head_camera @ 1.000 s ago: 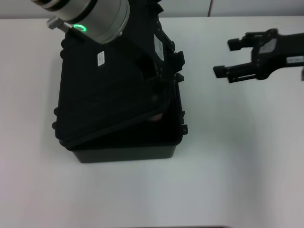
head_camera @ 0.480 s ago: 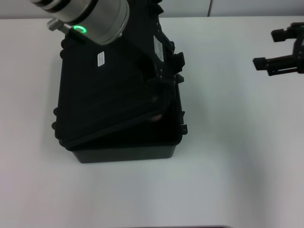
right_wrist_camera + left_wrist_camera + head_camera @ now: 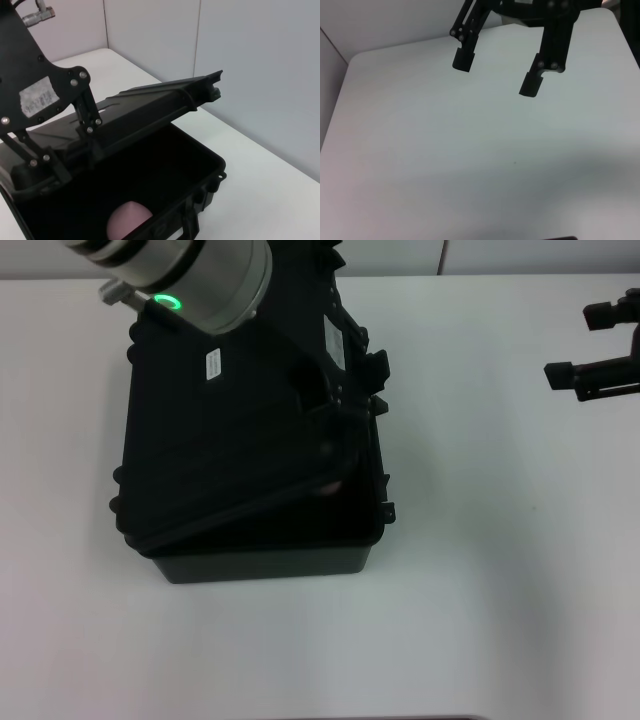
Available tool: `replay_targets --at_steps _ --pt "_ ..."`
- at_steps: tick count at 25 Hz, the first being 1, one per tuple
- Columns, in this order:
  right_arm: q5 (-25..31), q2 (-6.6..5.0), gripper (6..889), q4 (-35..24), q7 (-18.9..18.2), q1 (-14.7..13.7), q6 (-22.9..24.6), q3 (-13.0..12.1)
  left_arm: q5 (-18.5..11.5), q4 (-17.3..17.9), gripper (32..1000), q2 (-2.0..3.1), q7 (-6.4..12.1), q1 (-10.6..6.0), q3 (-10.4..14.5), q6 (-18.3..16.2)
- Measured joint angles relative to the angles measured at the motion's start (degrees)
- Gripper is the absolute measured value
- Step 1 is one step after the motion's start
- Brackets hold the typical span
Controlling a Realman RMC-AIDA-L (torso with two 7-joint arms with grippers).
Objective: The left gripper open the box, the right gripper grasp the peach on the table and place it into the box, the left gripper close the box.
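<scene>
Box [image 3: 240,470], small white label [image 3: 212,363], unreadable.

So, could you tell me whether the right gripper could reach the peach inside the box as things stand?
Probably not directly: the peach lies in the box under the half-lowered lid, held by the left gripper. The right gripper is open, well off to the side.

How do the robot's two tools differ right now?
The left tool is at the box, clamped on its half-raised lid. The right tool hangs far off over the table, near its right edge. The left tool is shut on the lid, while the right tool is spread open and empty. The left tool sits on a thick arm with a green ring light, and the right tool looks slimmer. Both are black with two fingers.
</scene>
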Motion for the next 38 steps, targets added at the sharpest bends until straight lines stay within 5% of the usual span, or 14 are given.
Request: replay_targets --at_steps 10,19,38 --pt "-0.12 -0.08 852 0.20 0.00 0.16 0.07 0.15 -3.49 -0.02 500 0.10 0.62 -0.08 -2.74 -1.86" --pt "0.02 -0.14 852 0.32 -0.07 0.20 0.05 0.84 -3.64 -0.14 679 0.08 0.22 -0.49 -2.94 -2.96" --pt "0.27 -0.17 852 0.31 -0.28 0.46 0.60 0.86 -3.34 -0.37 768 0.08 0.05 -0.72 -2.90 -3.59"
